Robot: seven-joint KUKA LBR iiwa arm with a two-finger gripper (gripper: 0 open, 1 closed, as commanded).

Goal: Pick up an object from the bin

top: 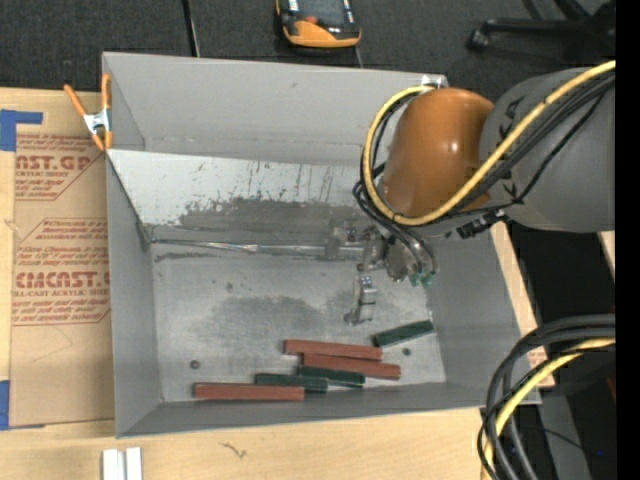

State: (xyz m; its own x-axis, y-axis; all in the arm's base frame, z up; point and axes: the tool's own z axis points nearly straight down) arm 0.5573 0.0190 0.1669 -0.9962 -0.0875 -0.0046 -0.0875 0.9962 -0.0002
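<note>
Item: grey metal bin (128, 298), open top, standing on a pale wood desk (300, 446). The bin floor is bare metal, dull and scuffed, and the back wall has dark vertical scratches.

Contents, left to right, all lying flat near the front wall:
1. Long red-brown stick (248, 392), lowest and furthest left.
2. Long dark green stick (312, 378), just above it, with its left end above the first stick's right half.
3. Upper red-brown stick (332, 349), nearly level.
4. Second red-brown stick (362, 369), touching the green one and reaching further right.
5. Short dark green stick (403, 334), tilted up to the right, set a little apart from the rest.

Robot: the hand (362, 303) hangs over bare floor right of centre. It is just above the upper red-brown stick, and the short dark green stick is near on its right. Nothing can be seen in its grip. Whether it is spread or pressed together cannot be told. Above it are the orange cover (440, 153), looped yellow and black cables (372, 168) and the grey arm (565, 158), which enters from the right.

Surroundings: dark floor beyond the bin. An orange-and-black device (316, 18) lies there, its markings too small to read, and part of a black chair base (510, 30) lies to its right.
</note>
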